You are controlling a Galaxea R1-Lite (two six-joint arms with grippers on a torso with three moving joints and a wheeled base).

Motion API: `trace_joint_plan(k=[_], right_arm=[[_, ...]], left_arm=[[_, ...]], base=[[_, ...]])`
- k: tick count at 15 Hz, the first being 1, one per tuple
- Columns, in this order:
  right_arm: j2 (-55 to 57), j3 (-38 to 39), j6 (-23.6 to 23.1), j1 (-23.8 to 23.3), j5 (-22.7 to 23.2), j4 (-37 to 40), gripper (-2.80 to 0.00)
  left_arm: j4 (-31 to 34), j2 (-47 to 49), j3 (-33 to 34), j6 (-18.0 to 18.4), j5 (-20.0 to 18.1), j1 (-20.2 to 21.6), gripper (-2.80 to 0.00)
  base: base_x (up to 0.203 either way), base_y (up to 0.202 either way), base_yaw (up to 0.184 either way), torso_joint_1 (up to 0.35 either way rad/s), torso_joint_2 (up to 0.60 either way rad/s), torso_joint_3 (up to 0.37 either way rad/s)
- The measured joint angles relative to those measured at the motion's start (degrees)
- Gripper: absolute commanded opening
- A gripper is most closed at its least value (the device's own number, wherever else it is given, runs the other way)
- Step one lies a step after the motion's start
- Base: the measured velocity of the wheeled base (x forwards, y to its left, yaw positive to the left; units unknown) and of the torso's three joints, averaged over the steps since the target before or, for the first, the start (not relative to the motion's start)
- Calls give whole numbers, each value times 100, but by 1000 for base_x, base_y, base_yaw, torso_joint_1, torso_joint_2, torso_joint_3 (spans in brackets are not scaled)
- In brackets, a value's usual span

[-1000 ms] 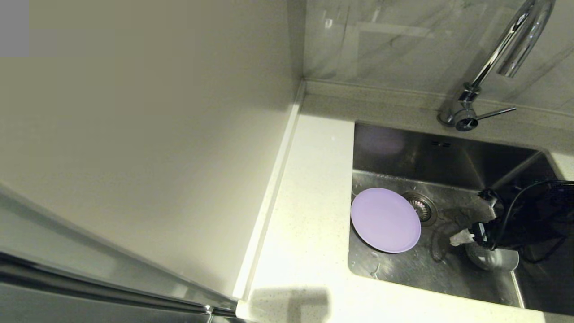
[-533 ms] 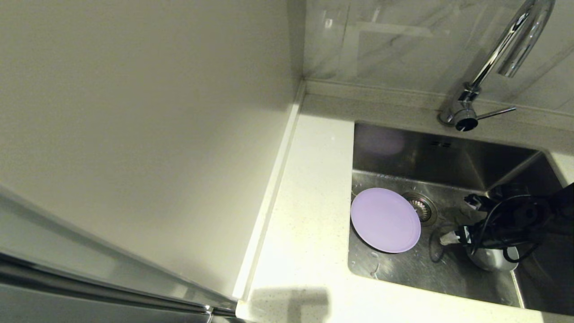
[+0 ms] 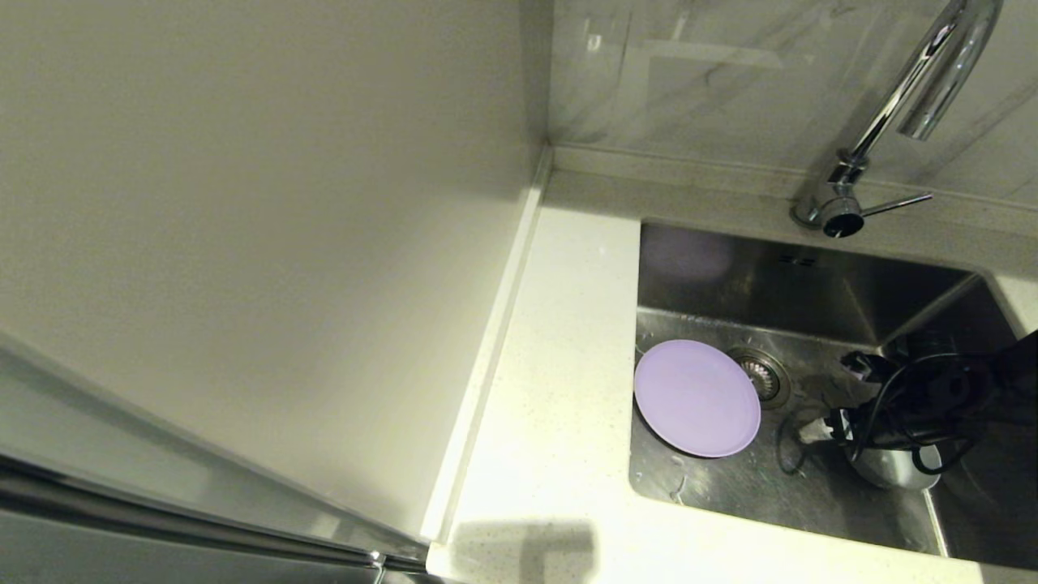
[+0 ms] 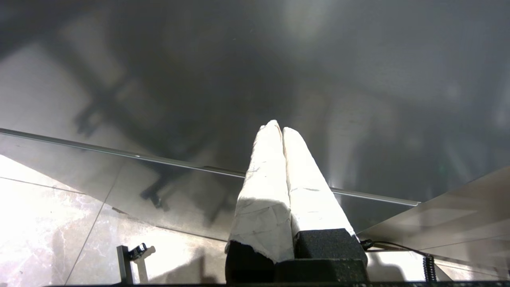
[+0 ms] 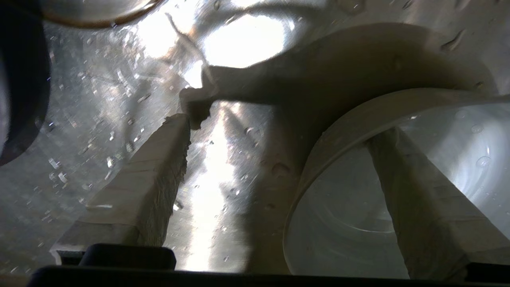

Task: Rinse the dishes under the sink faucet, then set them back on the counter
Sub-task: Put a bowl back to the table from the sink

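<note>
The tall curved chrome faucet (image 3: 908,122) loses its arch at the head view's top edge. The square stainless steel sink (image 3: 811,284) is cut off at the right edge. The right arm's black wrist and cables cover most of the small pale bowl (image 3: 892,470) near the sink's front right corner.

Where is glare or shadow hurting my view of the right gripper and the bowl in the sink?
Head view: the open right gripper and arm are a dark silhouette over the small pale bowl. Right wrist view: bright glare off the wet stainless steel sink; one finger sits inside the bowl, its shadow crossing the floor.
</note>
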Motion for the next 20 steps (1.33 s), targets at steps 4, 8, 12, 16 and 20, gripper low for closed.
trace_joint_plan(k=[4,8,12,16,20], right_arm=[[-392,175,38,-6,-7,2,0],[-709,339,140,-11,-9,0,0],[-721,312,143,-52,-11,-6,0],[-550,157,143,-130,-20,-6,0],[-372,80,143,-177,-18,-9,0]], left_arm=[[1,0,0,0,2,0,-280],[0,0,0,-4,1,0,-280],[2,0,0,-2,2,0,-280],[2,0,0,-5,2,0,-280],[0,0,0,2,2,0,-280]], base=[[0,0,0,0,0,0],[0,0,0,0,0,0],[0,0,0,0,0,0],[0,0,0,0,0,0],[0,0,0,0,0,0]])
